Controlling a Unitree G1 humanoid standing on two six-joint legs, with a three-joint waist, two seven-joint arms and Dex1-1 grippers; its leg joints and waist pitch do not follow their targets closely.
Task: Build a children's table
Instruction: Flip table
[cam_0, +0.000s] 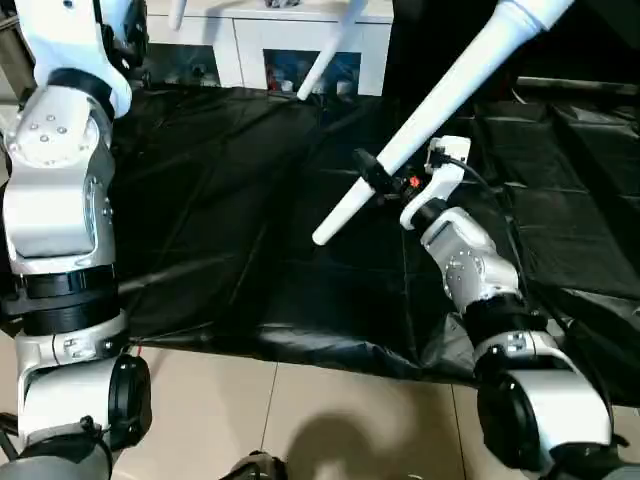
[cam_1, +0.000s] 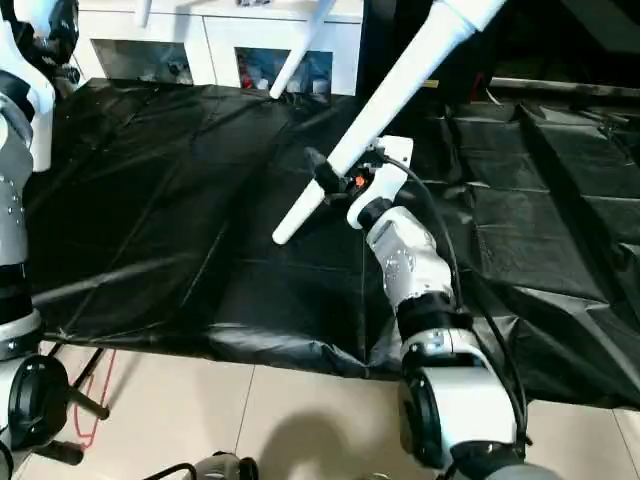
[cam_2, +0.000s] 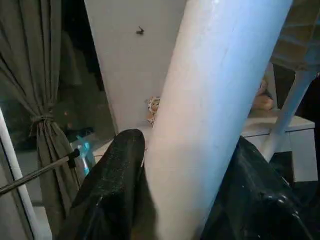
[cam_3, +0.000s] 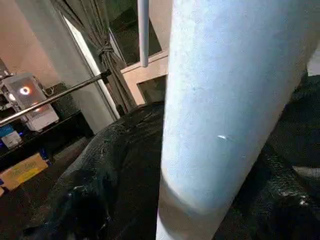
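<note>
left eye view has a long white table leg (cam_0: 440, 105) slanting across the middle, its thin rounded end low over the black sheet (cam_0: 230, 220) and its thick end rising off the top right edge. the right claw (cam_0: 372, 178) sits near the thin end of that leg, its black fingers on either side of the tube and touching it; whether they press it tight i cannot tell, as the tube hides the contact. the right wrist view looks along the same leg (cam_3: 225, 110), which rises broad and pale, with the crumpled black sheet (cam_3: 115, 165) behind it. the left forearm (cam_0: 55, 190) stands tall at the left edge of the left eye view, reaching up out of the top. the left wrist view has the left claw (cam_2: 185, 200) with its two black fingers (cam_2: 112, 185) closed against the sides of another white leg (cam_2: 215, 100), gripping it; a ribbed white tabletop (cam_2: 300, 35) shows at the upper corner beside it, and a further thin leg (cam_2: 287, 107) hangs from that top. a white cabinet (cam_0: 255, 45) with glass fronts stands along the far edge of the sheet, and a curtain (cam_2: 45, 110) tied at its middle hangs at the side in the left wrist view. pale floor tiles (cam_0: 300, 420) lie at the near edge of the sheet.
</note>
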